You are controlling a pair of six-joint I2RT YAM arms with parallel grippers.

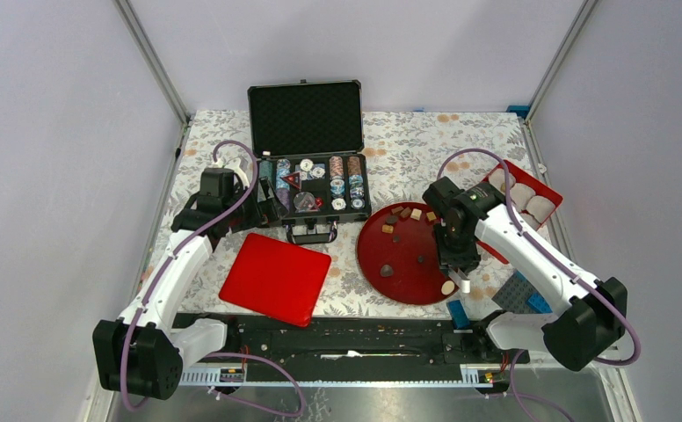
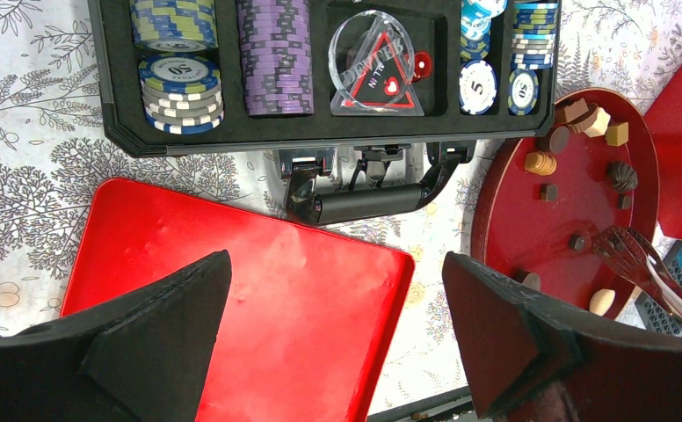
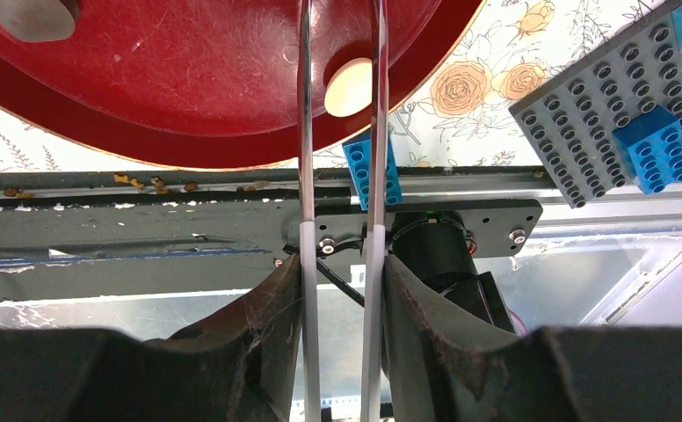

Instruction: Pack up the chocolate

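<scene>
The chocolate (image 1: pixel 416 214) lies as small dark, tan and cream pieces scattered on a round dark-red plate (image 1: pixel 408 268). My right gripper (image 1: pixel 457 264) hovers over the plate's right side, shut on a pair of metal tongs (image 3: pixel 305 132) with white handles. A cream piece (image 3: pixel 348 86) sits at the plate's near rim between the two tong arms. In the left wrist view the tong tips (image 2: pixel 623 246) hang over the plate near a dark piece (image 2: pixel 579 242). My left gripper (image 2: pixel 337 290) is wide open and empty above a flat red lid (image 2: pixel 250 299).
An open black case (image 1: pixel 307 176) of poker chips stands behind the lid. A red box (image 1: pixel 531 198) with white cups sits at the far right. A grey baseplate (image 3: pixel 610 114) with blue bricks lies near the right arm's base, by the metal rail (image 1: pixel 346 338).
</scene>
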